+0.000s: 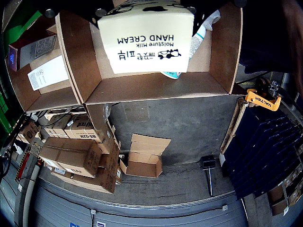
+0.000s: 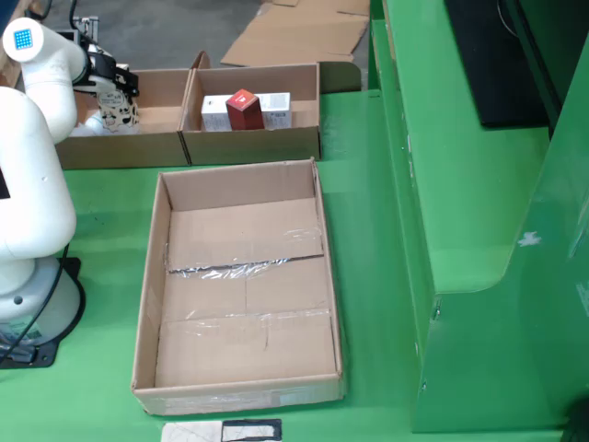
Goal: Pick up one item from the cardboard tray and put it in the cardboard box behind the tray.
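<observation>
While the cream-white hand cream carton with black panda print (image 1: 146, 38) fills the top of the gripper-mounted view, its "HAND CREAM" lettering reads upside down there, and it hangs over the open left-hand cardboard box (image 2: 156, 118) of the far pair. In the fixed view the same carton (image 2: 115, 115) appears only as a small pale patterned shape at the end of the arm, just above that box's inside. The gripper (image 2: 109, 87) grips the carton from above; its black finger parts (image 1: 102, 12) show at the carton's upper edge in the gripper-mounted view, closed against it. Under the carton in that view lies a white and teal packet (image 1: 199, 40), partly hidden, on the box floor.

To the right in the fixed view, sharing a wall with that box, stands the second brown cardboard box (image 2: 253, 143). It holds a small dark red carton (image 2: 244, 110) standing in front of a flat white carton (image 2: 271, 109). In the gripper-mounted view this box shows at the left edge with a dark red carton and a white printed carton (image 1: 47, 71) inside.

Nearer in the fixed view, the large shallow brown cardboard tray (image 2: 147, 304) sits on the green table (image 2: 386, 304), its taped floor bare. The white robot arm (image 2: 37, 184) rises at the left, its base just beside the tray's left wall. A flat black-and-white card (image 2: 225, 431) lies at the near edge, just in front of the tray.
</observation>
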Robot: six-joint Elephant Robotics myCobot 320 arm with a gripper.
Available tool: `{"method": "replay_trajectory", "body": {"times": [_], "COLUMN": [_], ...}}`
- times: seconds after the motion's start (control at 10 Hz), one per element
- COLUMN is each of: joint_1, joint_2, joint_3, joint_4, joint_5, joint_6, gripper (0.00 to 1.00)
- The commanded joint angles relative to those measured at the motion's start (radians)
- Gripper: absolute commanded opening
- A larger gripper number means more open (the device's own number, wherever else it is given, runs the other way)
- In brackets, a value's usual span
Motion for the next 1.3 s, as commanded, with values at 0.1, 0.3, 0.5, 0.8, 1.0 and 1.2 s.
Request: {"method": "replay_trajectory", "body": {"times": [0.1, 0.3, 0.5, 0.8, 1.0, 1.2], "joint_1": [0.012, 0.012, 0.012, 0.012, 0.012, 0.012], "joint_2": [0.023, 0.023, 0.023, 0.023, 0.023, 0.023], "joint_3": [0.013, 0.013, 0.013, 0.013, 0.013, 0.013], "joint_4": [0.006, 0.006, 0.006, 0.006, 0.006, 0.006], "joint_5": [0.008, 0.008, 0.008, 0.008, 0.008, 0.008], "joint_6": [0.009, 0.009, 0.009, 0.009, 0.009, 0.009], "gripper": [0.00, 0.00, 0.00, 0.00, 0.00, 0.20]}}
